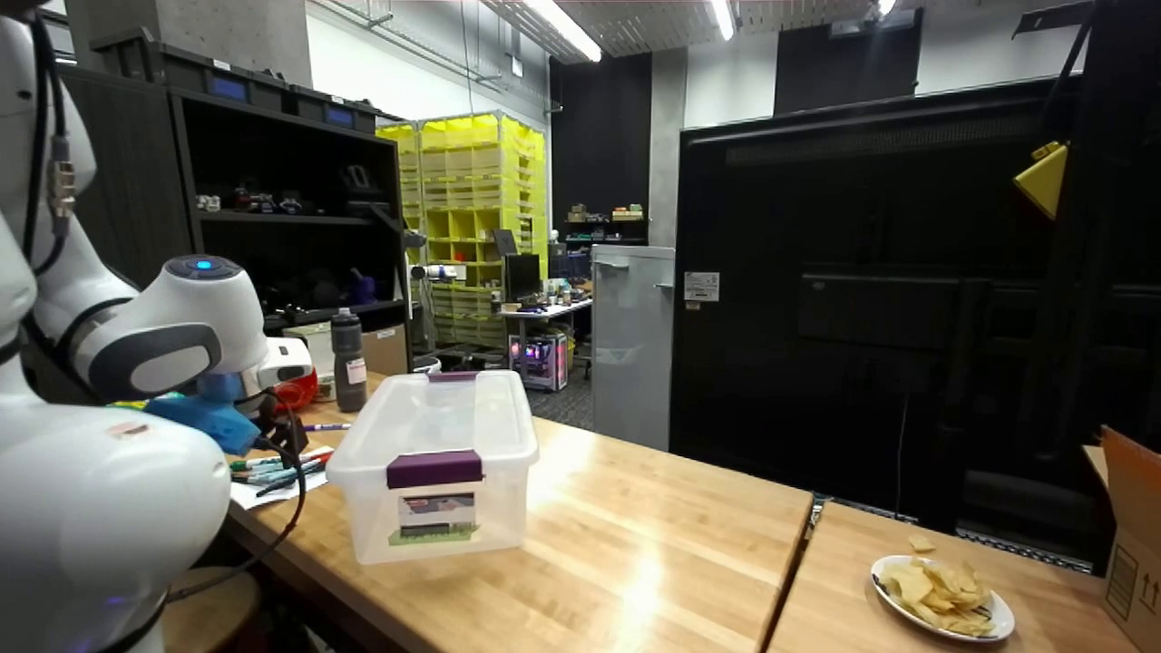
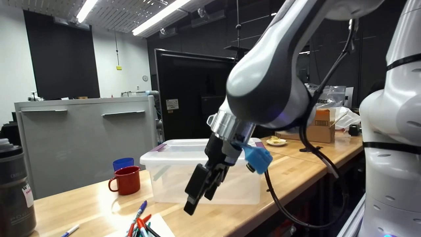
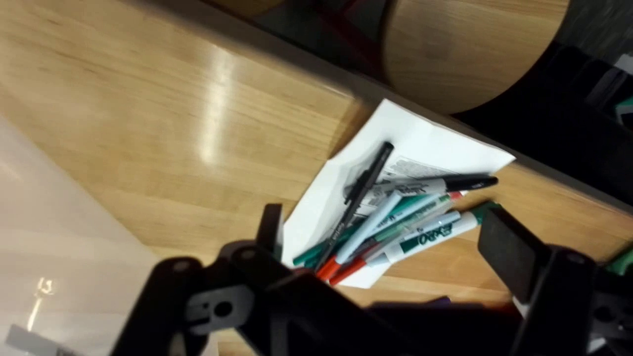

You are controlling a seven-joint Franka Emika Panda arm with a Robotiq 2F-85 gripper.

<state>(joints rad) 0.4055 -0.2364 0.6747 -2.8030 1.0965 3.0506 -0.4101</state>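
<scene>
My black gripper [image 3: 390, 240] is open and empty in the wrist view, its fingers spread wide above a pile of pens and markers [image 3: 395, 212]. The pile has green, red, black and white pieces and lies on a sheet of white paper [image 3: 420, 131] near the table's edge. In an exterior view the gripper [image 2: 199, 200] tilts down toward the pens [image 2: 141, 225] and is apart from them. A clear lidded storage box [image 1: 435, 508] with purple latches stands beside the gripper; it also shows in the wrist view [image 3: 54, 237]. The gripper is partly hidden in an exterior view [image 1: 286, 435].
A dark bottle [image 1: 348, 363], a red mug [image 2: 128, 180] and a blue cup [image 2: 123, 163] stand on the table. A plate [image 1: 1002, 618] of chips and a cardboard box [image 1: 1134, 535] are farther along. A round wooden stool [image 3: 470, 49] is beside the table edge.
</scene>
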